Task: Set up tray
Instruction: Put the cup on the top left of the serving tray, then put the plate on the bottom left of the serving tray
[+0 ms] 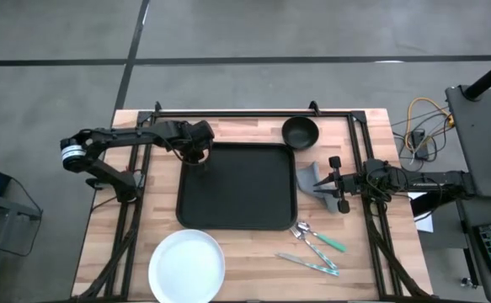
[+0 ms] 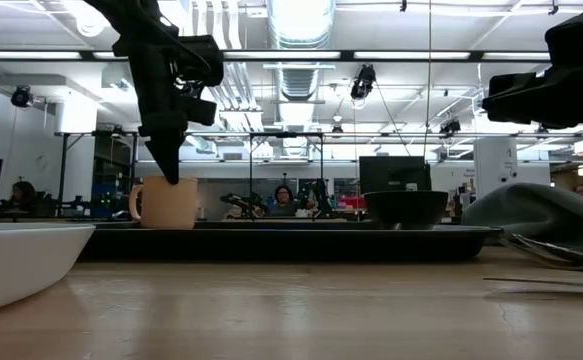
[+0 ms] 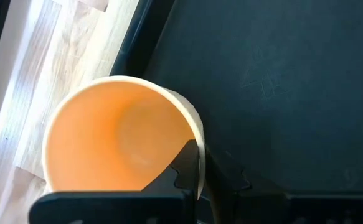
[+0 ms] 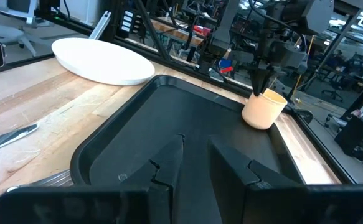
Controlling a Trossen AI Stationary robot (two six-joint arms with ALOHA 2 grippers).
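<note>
A cream cup (image 3: pixel 119 137) stands upright in the far left corner of the black tray (image 1: pixel 237 189). My left gripper (image 1: pixel 196 156) comes down on it from above and is shut on its rim. The cup also shows in the low view (image 2: pixel 166 203) and the right wrist view (image 4: pixel 264 109). My right gripper (image 4: pixel 197 168) waits open at the table's right side (image 1: pixel 339 181), beside the tray's right rim, with nothing between its fingers. My left gripper pinches the cup's wall at the rim (image 3: pixel 197 146), one finger inside the cup and one outside. The fingers point steeply down from above. The cup is upright with its bottom on the tray (image 2: pixel 166 226).
A white plate (image 1: pixel 186 265) lies at the near edge, left of centre. A small black bowl (image 1: pixel 300 132) sits past the tray's far right corner. A grey cloth (image 1: pixel 308 178) lies by the tray's right rim, with cutlery (image 1: pixel 317 244) nearer the front.
</note>
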